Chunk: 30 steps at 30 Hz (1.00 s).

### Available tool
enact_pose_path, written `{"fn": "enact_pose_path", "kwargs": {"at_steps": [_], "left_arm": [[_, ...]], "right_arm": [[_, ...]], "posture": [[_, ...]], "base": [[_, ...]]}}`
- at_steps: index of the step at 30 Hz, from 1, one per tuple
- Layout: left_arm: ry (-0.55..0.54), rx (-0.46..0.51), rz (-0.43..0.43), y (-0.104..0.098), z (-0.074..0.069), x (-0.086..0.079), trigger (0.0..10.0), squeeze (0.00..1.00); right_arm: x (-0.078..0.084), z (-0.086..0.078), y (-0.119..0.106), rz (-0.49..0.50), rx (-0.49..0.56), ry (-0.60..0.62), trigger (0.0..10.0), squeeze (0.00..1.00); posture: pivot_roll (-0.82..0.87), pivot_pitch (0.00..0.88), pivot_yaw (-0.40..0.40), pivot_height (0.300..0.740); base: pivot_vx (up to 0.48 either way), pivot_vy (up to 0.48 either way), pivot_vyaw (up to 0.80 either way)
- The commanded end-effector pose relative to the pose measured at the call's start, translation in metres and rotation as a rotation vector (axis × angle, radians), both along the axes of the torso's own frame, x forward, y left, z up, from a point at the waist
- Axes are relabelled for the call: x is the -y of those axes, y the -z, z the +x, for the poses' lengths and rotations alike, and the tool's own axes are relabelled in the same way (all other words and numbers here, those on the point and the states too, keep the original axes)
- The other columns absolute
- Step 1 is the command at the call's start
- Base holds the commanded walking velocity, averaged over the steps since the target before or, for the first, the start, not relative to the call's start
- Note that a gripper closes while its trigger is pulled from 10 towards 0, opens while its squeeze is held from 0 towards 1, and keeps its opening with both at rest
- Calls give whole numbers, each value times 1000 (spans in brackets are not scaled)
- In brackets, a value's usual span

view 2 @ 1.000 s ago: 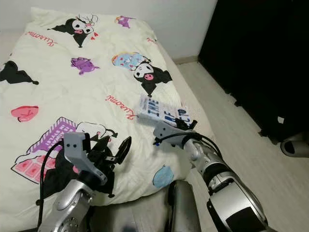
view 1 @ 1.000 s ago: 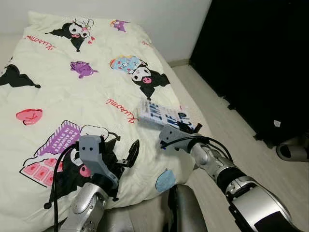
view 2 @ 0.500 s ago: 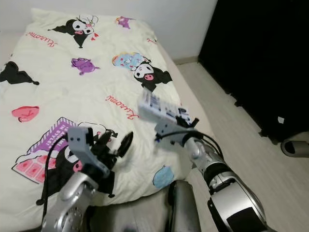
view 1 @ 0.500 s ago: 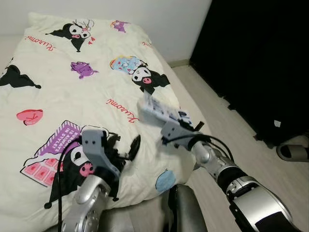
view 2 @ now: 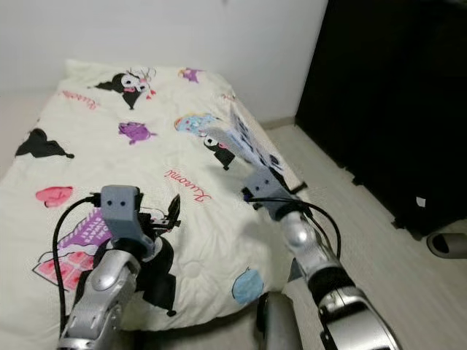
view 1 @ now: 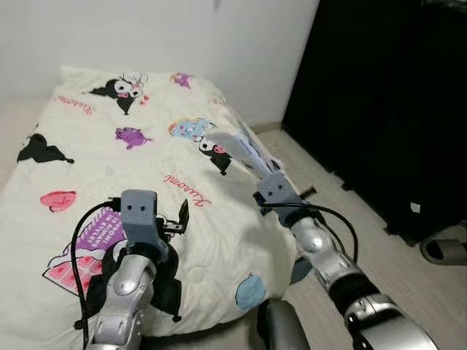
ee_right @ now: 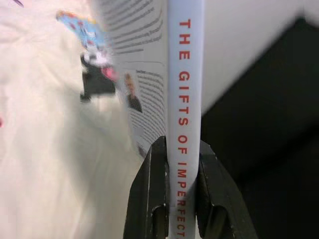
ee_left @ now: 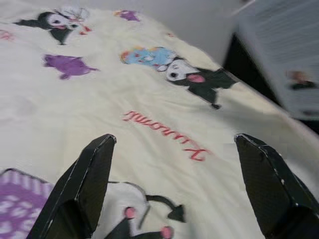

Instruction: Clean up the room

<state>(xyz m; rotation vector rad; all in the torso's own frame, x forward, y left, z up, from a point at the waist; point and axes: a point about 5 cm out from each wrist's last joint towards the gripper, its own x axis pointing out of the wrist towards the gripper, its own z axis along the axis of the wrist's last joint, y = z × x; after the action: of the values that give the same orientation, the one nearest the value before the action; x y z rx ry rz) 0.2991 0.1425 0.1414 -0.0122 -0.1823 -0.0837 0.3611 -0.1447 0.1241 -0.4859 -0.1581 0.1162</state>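
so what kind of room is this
Most likely a bedroom: a bed under a cartoon-print duvet stands against a white wall, with a slipper on the pale wood floor.

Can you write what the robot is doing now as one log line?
right pincer: shut on book, lifted above bed | left pincer: open, empty

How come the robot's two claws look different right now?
The right end effector is pinched shut on the spine of a white book, holding it up off the bed. The left end effector has its black fingers spread wide apart with nothing between them. It is raised over the cartoon-print blanket, while the right one is near the bed's edge. Both have two long black fingers.
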Motion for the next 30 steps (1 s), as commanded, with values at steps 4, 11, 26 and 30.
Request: {"fn": "enact_pose_path", "kwargs": {"at_steps": [4, 11, 26, 30], "left_arm": [[-49, -8, 85, 10, 3, 2, 10000, 0], [-139, -25, 100, 19, 4, 0, 10000, 0], [-124, -11, 109, 31, -1, 1, 10000, 0], [-108, -21, 110, 35, -2, 2, 10000, 0]], "right_arm": [[11, -11, 13, 159, -22, 72, 10000, 0], [20, -26, 34, 272, -101, 116, 10000, 0], [8, -46, 48, 331, -146, 75, 10000, 0], [7, -49, 49, 335, -160, 71, 10000, 0]], "posture": [[-12, 55, -57, 524], [-15, 51, -43, 524], [-5, 36, -46, 577], [-6, 34, -46, 597]], "base": [[0, 0, 0], [0, 0, 0], [0, 0, 0], [0, 0, 0]]}}
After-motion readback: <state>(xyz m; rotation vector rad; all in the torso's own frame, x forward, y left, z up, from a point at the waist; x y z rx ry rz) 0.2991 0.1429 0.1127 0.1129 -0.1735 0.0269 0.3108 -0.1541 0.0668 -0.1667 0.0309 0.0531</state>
